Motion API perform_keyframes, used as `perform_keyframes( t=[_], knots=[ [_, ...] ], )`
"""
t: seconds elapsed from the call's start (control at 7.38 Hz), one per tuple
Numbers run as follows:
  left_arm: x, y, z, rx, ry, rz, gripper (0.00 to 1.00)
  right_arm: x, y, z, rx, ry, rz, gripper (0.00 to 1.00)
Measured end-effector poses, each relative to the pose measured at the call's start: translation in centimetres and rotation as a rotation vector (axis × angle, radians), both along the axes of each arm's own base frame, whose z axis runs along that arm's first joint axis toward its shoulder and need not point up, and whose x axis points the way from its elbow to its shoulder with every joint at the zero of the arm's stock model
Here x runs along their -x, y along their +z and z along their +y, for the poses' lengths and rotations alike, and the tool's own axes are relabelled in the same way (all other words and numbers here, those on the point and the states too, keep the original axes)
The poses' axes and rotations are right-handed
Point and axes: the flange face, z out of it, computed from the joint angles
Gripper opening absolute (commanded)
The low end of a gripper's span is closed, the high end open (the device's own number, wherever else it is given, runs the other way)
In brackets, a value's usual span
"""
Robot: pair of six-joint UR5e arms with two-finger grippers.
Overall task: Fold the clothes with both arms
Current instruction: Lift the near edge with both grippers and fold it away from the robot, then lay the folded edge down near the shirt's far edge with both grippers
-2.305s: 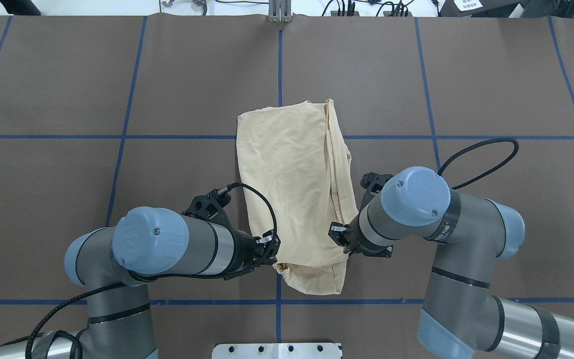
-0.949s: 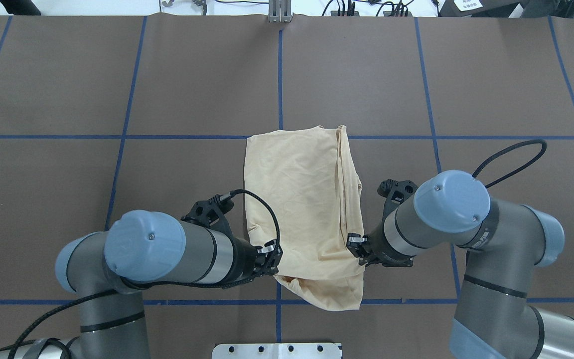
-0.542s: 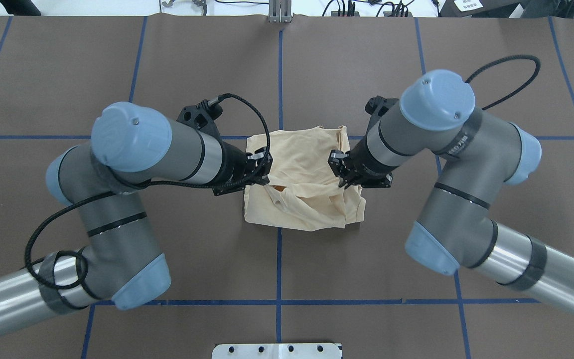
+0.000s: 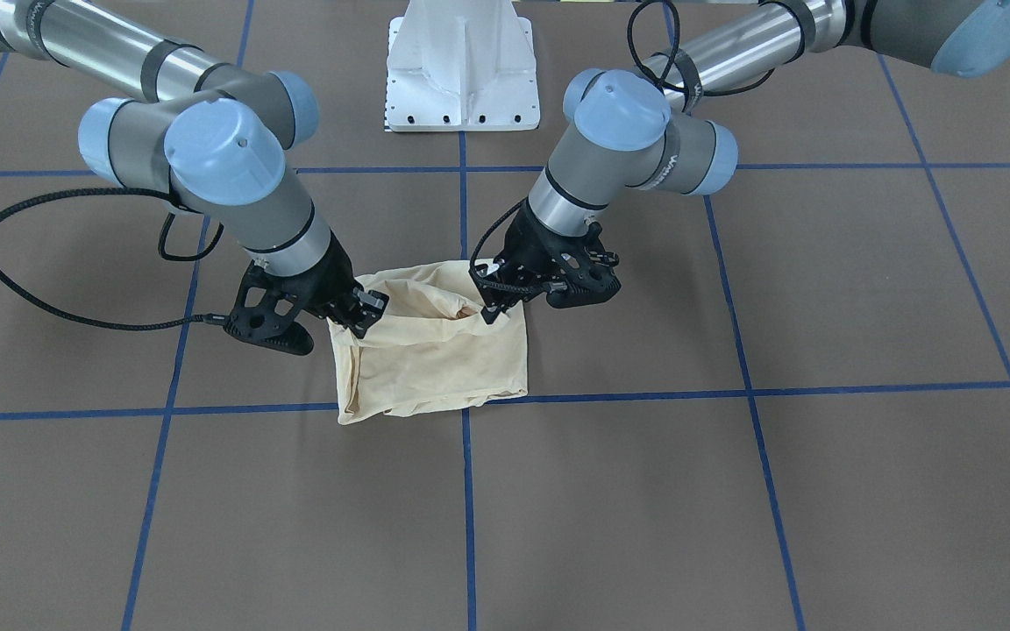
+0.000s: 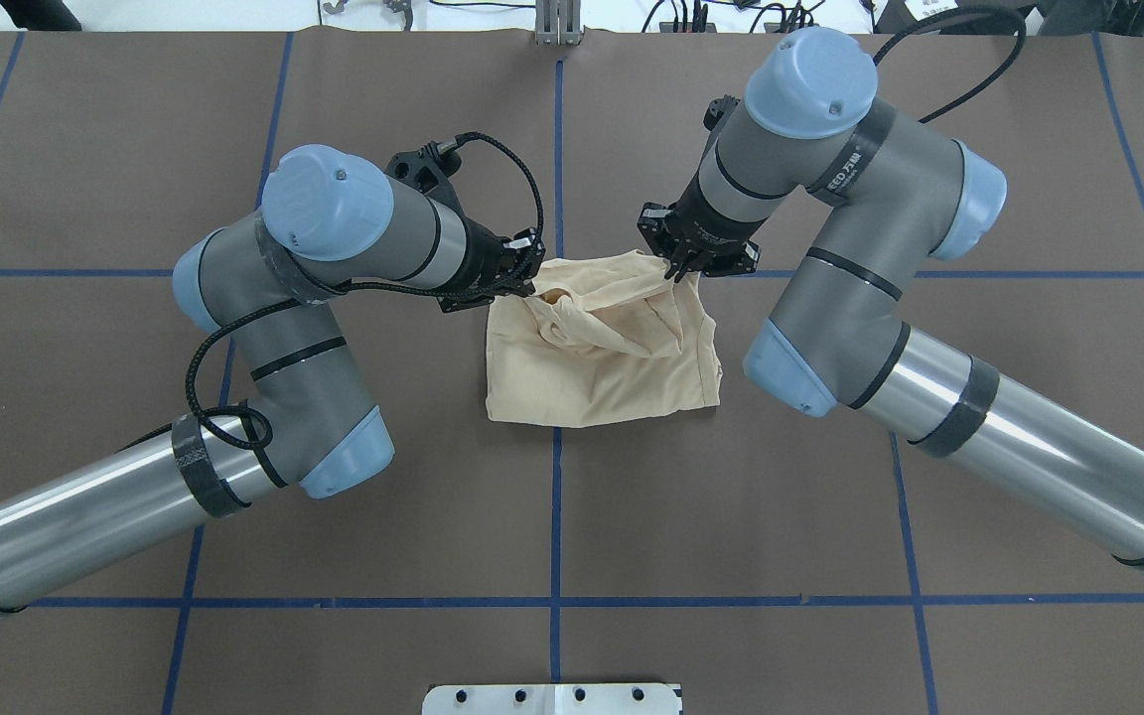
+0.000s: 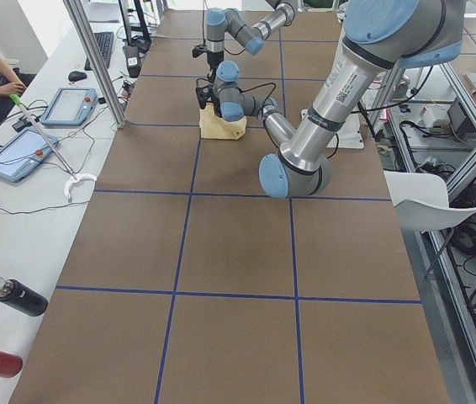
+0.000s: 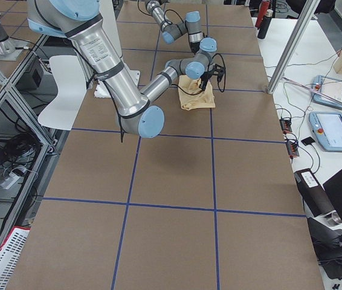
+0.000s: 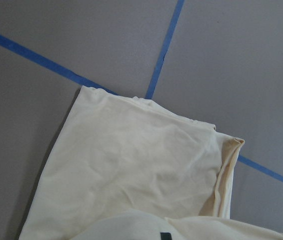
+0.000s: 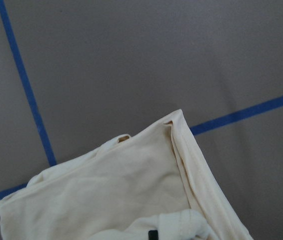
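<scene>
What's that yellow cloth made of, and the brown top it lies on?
The shirt looks like thin, soft, matte knit, likely cotton jersey: it wrinkles and sags limply. The table cover seems matte brown paper or card: flat, no shine. The blue lines look like tape.

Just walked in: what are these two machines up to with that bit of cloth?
A robot is folding a pale yellow T-shirt on a brown table. Its left gripper and right gripper each pinch one end of a shirt edge, holding that layer doubled over the part lying flat on the table. The fold has not yet been let go.
</scene>
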Motion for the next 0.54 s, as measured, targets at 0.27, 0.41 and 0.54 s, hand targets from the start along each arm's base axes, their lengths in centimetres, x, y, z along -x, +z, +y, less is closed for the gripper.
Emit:
perform_keyframes(
  t=[0.27,0.41,0.54],
  knots=[
    [0.1,3.0,-3.0,-0.016,-0.028,-0.005,0.0,1.9,2.4,-2.3,-0.011,0.004,0.005,0.0],
    [-0.2,4.4,-3.9,-0.024,-0.035,-0.003,0.0,2.3,2.9,-2.7,-0.01,0.005,0.007,0.0],
    [-0.5,5.3,-4.5,-0.028,-0.039,0.0,0.0,2.4,3.1,-2.9,-0.01,0.005,0.007,0.0]
  ],
)
